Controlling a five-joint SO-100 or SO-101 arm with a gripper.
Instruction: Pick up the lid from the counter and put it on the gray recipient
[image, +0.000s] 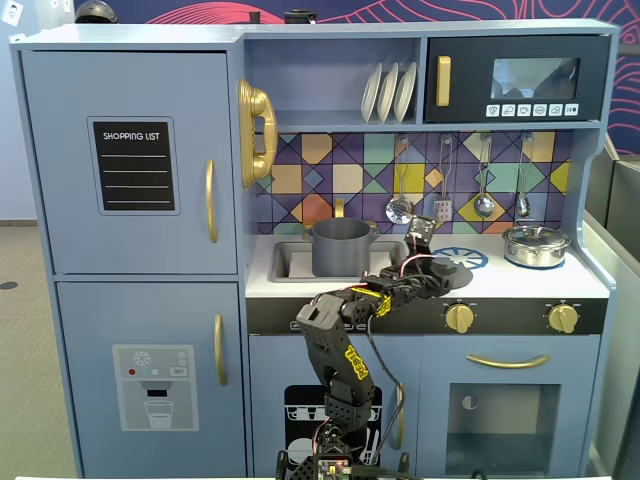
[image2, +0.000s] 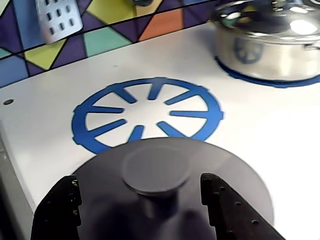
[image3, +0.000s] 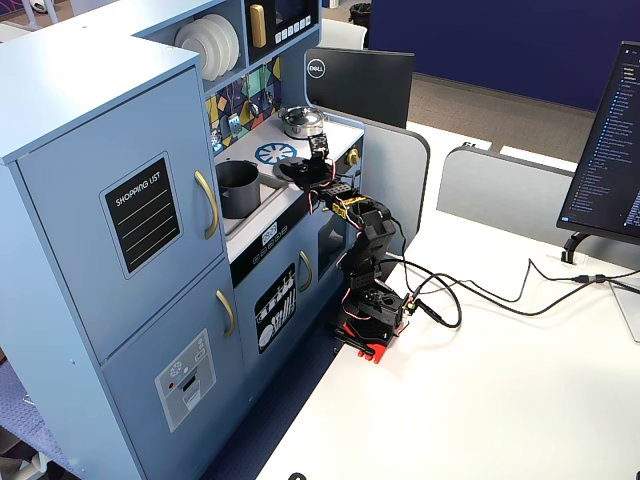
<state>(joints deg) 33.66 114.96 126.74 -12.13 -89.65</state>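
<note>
The dark-gray lid (image2: 210, 165) lies flat on the white counter (image2: 280, 130), its back edge over the blue burner print (image2: 147, 112). My gripper (image2: 140, 182) is open just above it. Its black fingers (image2: 57, 210) stand on either side of the central knob (image2: 156, 170) without touching it. In a fixed view the lid (image: 458, 272) sits at the counter's front edge, to the right of the tall gray pot (image: 340, 247) that stands in the sink. In another fixed view my gripper (image3: 300, 172) is right of the pot (image3: 237, 188).
A shiny silver pot with its lid (image: 536, 245) stands on the right burner and shows in the wrist view (image2: 270, 42). Utensils (image: 440, 205) hang on the tiled back wall. Gold knobs (image: 459, 318) line the counter's front.
</note>
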